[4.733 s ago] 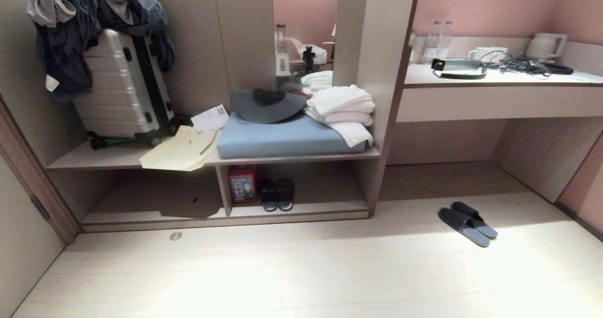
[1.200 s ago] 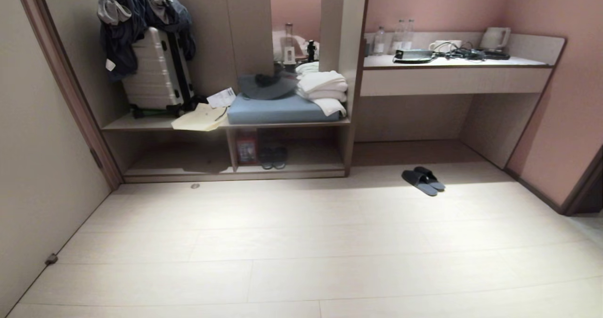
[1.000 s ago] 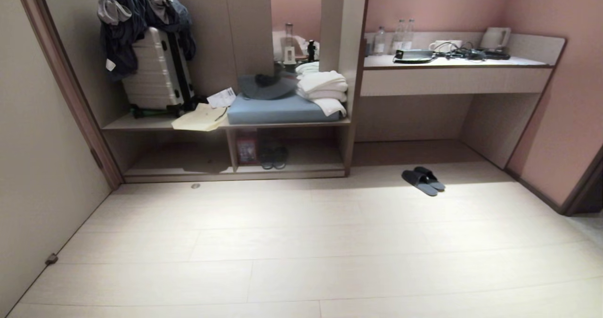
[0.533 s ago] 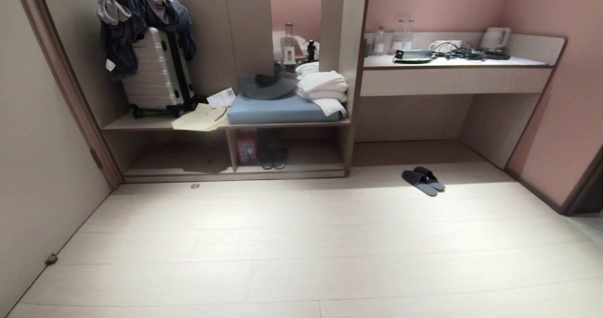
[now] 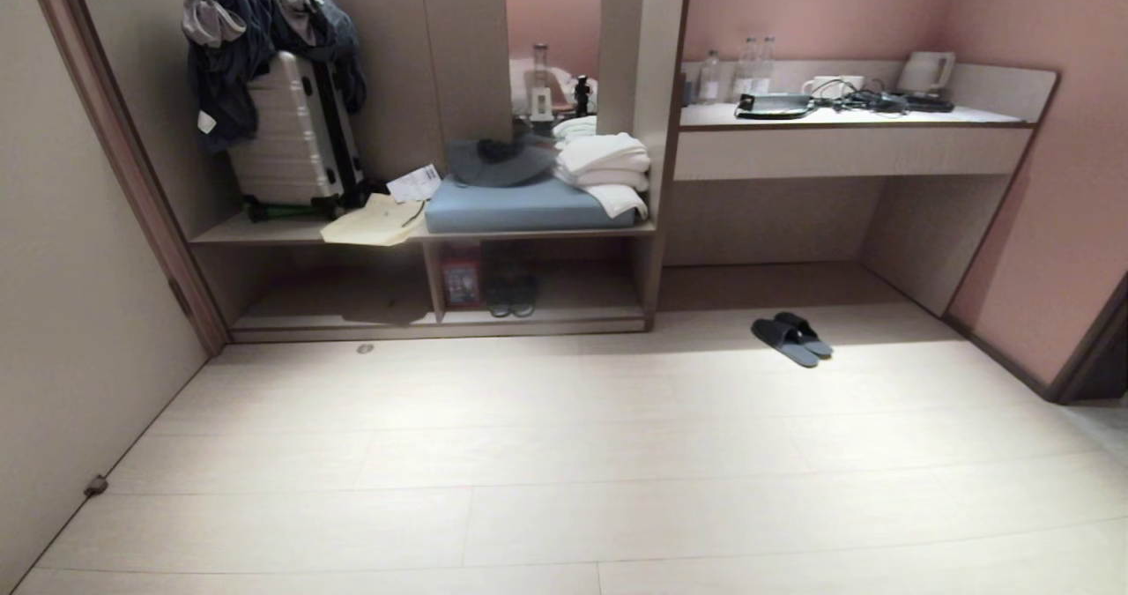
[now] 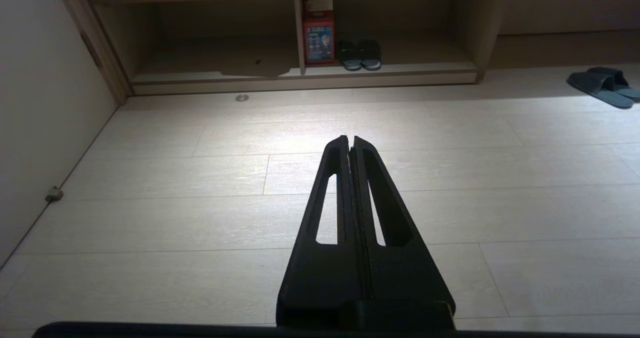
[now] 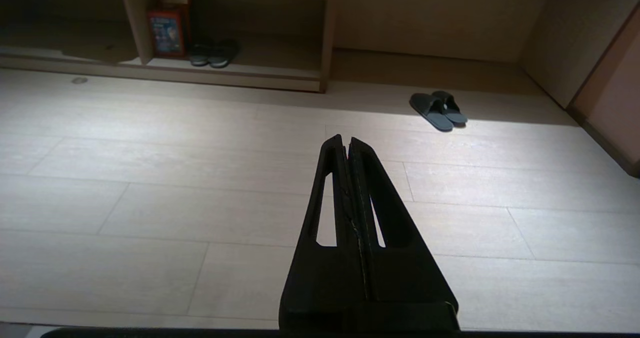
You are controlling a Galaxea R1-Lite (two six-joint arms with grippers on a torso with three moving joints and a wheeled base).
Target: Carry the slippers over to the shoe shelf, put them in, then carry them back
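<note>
Matt dark slippers [image 5: 791, 339], pale wood-grain shoe shelf [image 5: 546, 317], smooth pale plank floor [image 5: 564, 463], ribbed suitcase [image 5: 295, 132]

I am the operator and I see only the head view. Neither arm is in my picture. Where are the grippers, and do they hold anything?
Observer: The left gripper is shut and empty, pointing out over the bare floor.
Operator: And the other one?
Observer: The right gripper is also shut and holds nothing; the slippers lie on the floor ahead of it, well apart from its tips.
Operator: In my view the shoe shelf is shaded inside. What stands inside it?
Observer: In the shoe shelf, the left wrist view shows a red box against the divider, and a chunkier dark pair beside it.
</note>
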